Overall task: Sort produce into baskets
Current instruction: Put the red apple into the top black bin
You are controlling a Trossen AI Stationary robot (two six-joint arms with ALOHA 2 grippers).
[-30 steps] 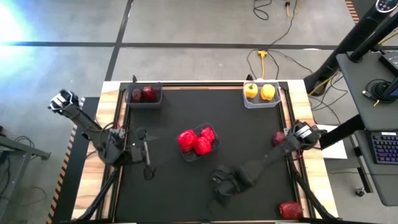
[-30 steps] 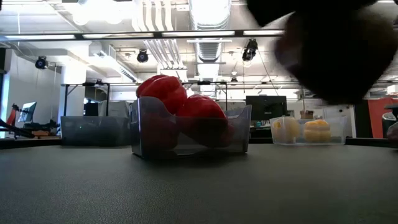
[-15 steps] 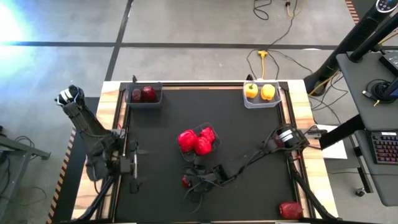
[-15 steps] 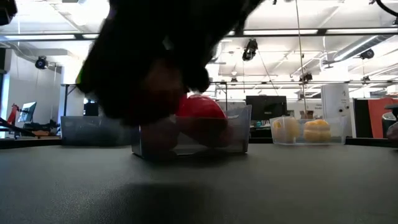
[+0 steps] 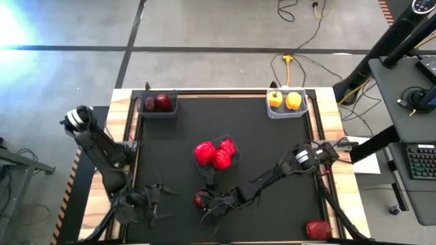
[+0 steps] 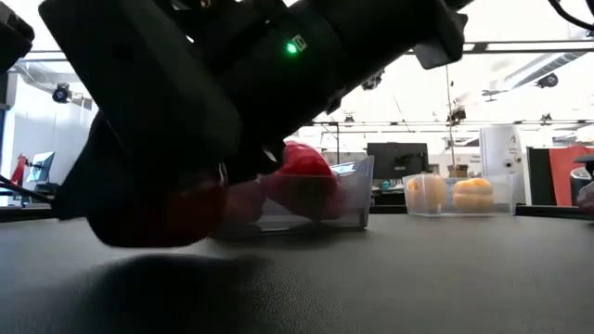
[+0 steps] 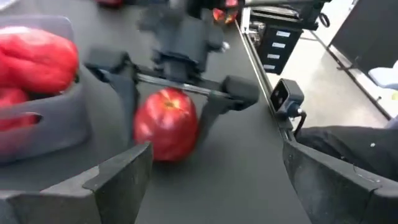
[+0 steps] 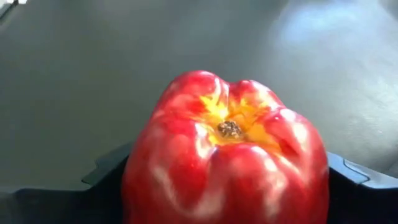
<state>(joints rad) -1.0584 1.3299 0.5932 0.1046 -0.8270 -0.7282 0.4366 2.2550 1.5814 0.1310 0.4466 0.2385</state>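
**Right arm brings an apple down beside the middle tub**

Swinging in from the right edge, the right arm now reaches across the dark table mat (image 5: 272, 136), and its right gripper (image 5: 204, 201) sits low near the front, just in front of the clear rectangular plastic tub of glossy red bell peppers (image 5: 216, 155). The left arm has meanwhile pulled back toward the front-left corner, where the left gripper (image 5: 153, 203) hangs with its fingers spread wide and nothing between them.

Between the right gripper's fingers sits a round red apple with a yellow blush around its stem end (image 8: 227, 155). The left wrist view shows that apple (image 7: 165, 123) resting on or very near the mat, with the two dark fingers standing on either side of it. They stand about apple-wide; whether they press it or have just let go cannot be told.

The dark smoky tub with two maroon fruits (image 5: 158, 103) stands at the far-left corner, well apart from this apple. The clear tub with two yellow bell peppers (image 5: 285, 101) stands at the far right. Another red item (image 5: 318, 229) lies near the front-right corner.

To do this step well, the grip should be square across the apple's widest part and firm before lifting, since a round glossy fruit probably rolls easily. The lift should clear the pepper tub's rim. An apple belongs, I judge, with the maroon fruits.
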